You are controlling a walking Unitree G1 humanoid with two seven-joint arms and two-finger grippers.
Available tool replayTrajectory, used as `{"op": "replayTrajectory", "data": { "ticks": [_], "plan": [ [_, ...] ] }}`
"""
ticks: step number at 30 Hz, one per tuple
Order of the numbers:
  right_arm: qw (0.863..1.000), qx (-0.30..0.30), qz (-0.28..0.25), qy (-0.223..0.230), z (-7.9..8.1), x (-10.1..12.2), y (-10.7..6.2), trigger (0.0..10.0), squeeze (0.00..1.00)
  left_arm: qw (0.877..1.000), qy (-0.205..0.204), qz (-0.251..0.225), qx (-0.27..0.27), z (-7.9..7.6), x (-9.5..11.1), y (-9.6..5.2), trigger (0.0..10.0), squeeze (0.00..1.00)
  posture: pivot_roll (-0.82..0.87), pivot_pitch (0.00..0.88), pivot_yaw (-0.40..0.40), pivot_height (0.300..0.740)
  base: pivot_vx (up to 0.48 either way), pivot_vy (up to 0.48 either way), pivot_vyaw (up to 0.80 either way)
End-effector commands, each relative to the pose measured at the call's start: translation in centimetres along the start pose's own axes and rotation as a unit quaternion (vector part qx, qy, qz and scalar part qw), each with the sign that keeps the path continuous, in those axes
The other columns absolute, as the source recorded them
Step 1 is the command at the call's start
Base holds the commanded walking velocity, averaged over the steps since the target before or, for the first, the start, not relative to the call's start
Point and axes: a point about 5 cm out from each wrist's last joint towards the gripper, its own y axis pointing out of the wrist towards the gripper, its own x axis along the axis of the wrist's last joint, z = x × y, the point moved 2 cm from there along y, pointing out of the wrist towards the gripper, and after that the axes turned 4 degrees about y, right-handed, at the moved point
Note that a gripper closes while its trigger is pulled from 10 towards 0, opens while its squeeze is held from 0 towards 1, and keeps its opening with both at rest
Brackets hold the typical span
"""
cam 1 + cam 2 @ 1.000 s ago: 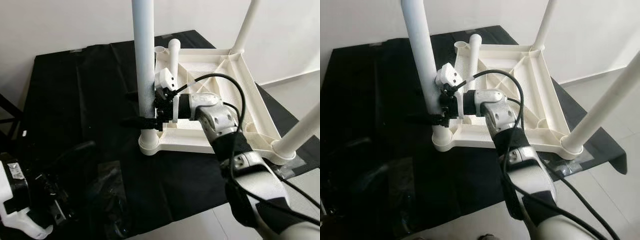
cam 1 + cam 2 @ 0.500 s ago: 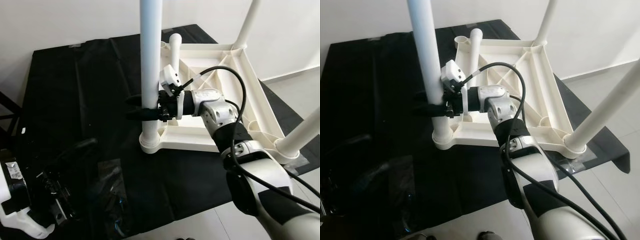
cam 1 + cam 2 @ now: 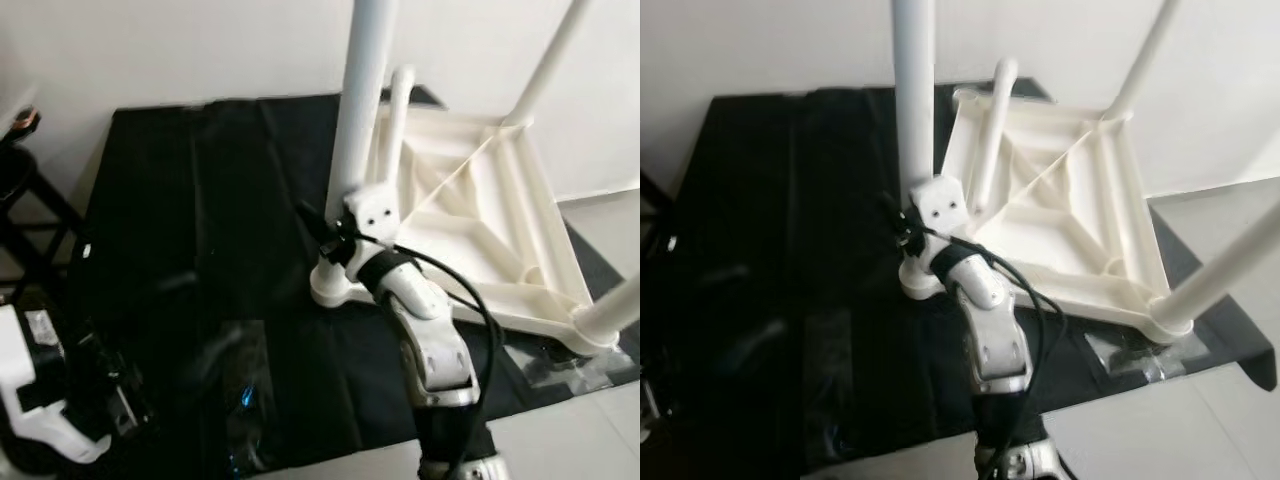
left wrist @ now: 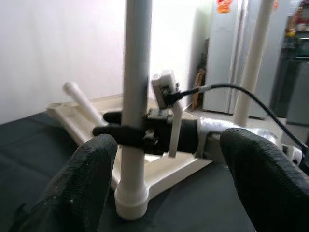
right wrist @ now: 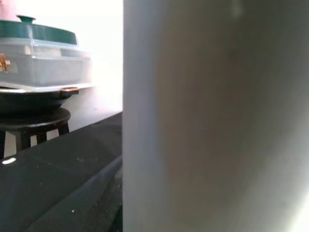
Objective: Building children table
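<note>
Right end effector (image 4: pixel 126 129): black fingers clamped around the near table leg (image 3: pixel 358 130), low on the tube, just above the corner socket (image 3: pixel 330 286) where the leg stands upright.
Left end effector (image 4: pixel 164 179): fingers spread wide apart, holding nothing, low at the robot's left over the black sheet (image 3: pixel 180 220), aimed across at the clamped leg.
Table: white children's table top (image 3: pixel 480 220) lies upside down on the black sheet covering a work table, stretching away from the right end effector on its far side; ribbed underside faces up.
Other legs: two more legs stand in the far and near corners to the right of the clamp; a fourth, loose leg (image 3: pixel 990 130) leans slanted just behind the held one, its far corner socket apparently not yet filled.
Handling: hollow plastic tubes, judged light and stiff but smooth, so apt to slip or twist in the fingers; a hold low near the socket gives the best control for pressing or turning a leg home. The top is likely light enough to shift when pushed.
Beyond the sheet: a dark stool (image 5: pixel 34 123) carrying a lidded container.
Writing: no legible brand or label anywhere.
</note>
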Motion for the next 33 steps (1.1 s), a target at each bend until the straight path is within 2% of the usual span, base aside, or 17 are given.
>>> {"op": "replayTrajectory", "data": {
  "ticks": [1,7,8,10,11,12,13,15,16,17,19,21,22,23,25,30,33],
  "plan": [
    [0.998,-0.003,0.061,0.008,1.4,-2.9,-0.2,0.0,0.00,1.000,-0.007,0.008,-0.008,0.0,-0.5,0.1,10.0,0.00,0.03,0.131,-0.021,0.740,0.000,0.000,0.00],
    [0.998,0.013,0.060,0.009,1.2,-2.8,0.6,0.0,0.00,1.000,0.001,-0.001,-0.008,0.5,-0.4,0.4,10.0,0.00,0.02,0.121,-0.025,0.740,0.000,0.000,0.00],
    [0.998,0.029,0.059,0.017,1.4,-2.6,0.9,2.7,0.00,1.000,0.002,-0.001,-0.007,0.5,-0.4,0.4,10.0,0.00,0.02,0.121,-0.025,0.740,0.000,0.000,0.00],
    [0.998,0.029,0.059,0.017,1.4,-2.6,0.9,2.7,0.00,1.000,0.002,-0.001,-0.007,0.5,-0.4,0.4,10.0,0.00,0.02,0.121,-0.025,0.740,0.000,0.000,0.00],
    [0.997,0.050,0.055,0.022,1.6,-2.3,1.2,10.0,0.00,1.000,0.001,0.000,-0.006,0.4,-0.5,0.4,10.0,0.00,0.02,0.121,-0.026,0.740,0.000,0.000,0.00],
    [0.995,0.075,0.050,0.038,1.8,-1.9,1.5,10.0,1.00,1.000,0.001,0.000,-0.005,0.4,-0.5,0.4,10.0,0.00,0.02,0.121,-0.026,0.740,0.000,0.000,0.00],
    [0.995,0.075,0.050,0.038,1.8,-1.9,1.5,10.0,1.00,1.000,0.001,0.000,-0.005,0.4,-0.5,0.4,10.0,0.00,0.02,0.121,-0.026,0.740,0.000,0.000,0.00],
    [0.970,0.230,0.024,0.071,2.9,0.4,1.6,10.0,1.00,1.000,0.002,0.000,-0.004,0.4,-0.5,0.3,10.0,0.00,0.03,0.128,-0.028,0.740,0.000,0.000,0.00],
    [0.970,0.230,0.024,0.071,2.9,0.4,1.6,10.0,1.00,1.000,0.002,0.000,-0.004,0.4,-0.5,0.3,10.0,0.00,0.03,0.128,-0.028,0.740,0.000,0.000,0.00],
    [0.957,0.279,0.019,0.074,3.0,1.3,1.4,10.0,1.00,1.000,0.002,0.000,-0.003,0.5,-0.5,0.3,10.0,0.00,0.03,0.131,-0.029,0.740,0.000,0.000,0.00],
    [0.957,0.279,0.019,0.074,3.0,1.3,1.4,10.0,1.00,1.000,0.002,0.000,-0.003,0.5,-0.5,0.3,10.0,0.00,0.03,0.131,-0.029,0.740,0.000,0.000,0.00],
    [0.947,0.316,0.015,0.045,2.5,1.8,1.3,10.0,1.00,1.000,0.002,0.001,-0.003,0.4,-0.5,0.3,10.0,0.00,0.03,0.133,-0.030,0.740,0.000,0.000,0.00],
    [0.940,0.341,0.020,0.015,1.6,1.8,1.6,10.0,0.42,1.000,0.002,0.001,-0.003,0.4,-0.5,0.3,10.0,0.00,0.04,0.142,-0.032,0.740,0.000,0.000,0.00],
    [0.934,0.356,0.020,-0.010,0.4,1.9,2.3,10.0,0.00,1.000,0.002,0.001,-0.003,0.3,-0.4,0.3,10.0,0.00,0.05,0.145,-0.034,0.740,0.000,0.000,0.00],
    [0.934,0.356,0.020,-0.010,0.4,1.9,2.3,10.0,0.00,1.000,0.002,0.001,-0.003,0.3,-0.4,0.3,10.0,0.00,0.05,0.145,-0.034,0.740,0.000,0.000,0.00],
    [0.915,0.403,0.013,-0.013,-2.0,3.1,4.0,10.0,0.00,1.000,0.002,0.010,0.003,-0.2,-0.1,-0.2,10.0,0.00,0.08,0.171,-0.033,0.740,0.000,0.000,0.00],
    [0.893,0.450,0.017,-0.001,-2.2,4.1,4.6,10.0,0.00,1.000,0.002,0.016,0.006,-0.4,0.2,-0.5,10.0,0.00,0.09,0.184,-0.031,0.740,0.000,0.000,0.00]
  ]
}}
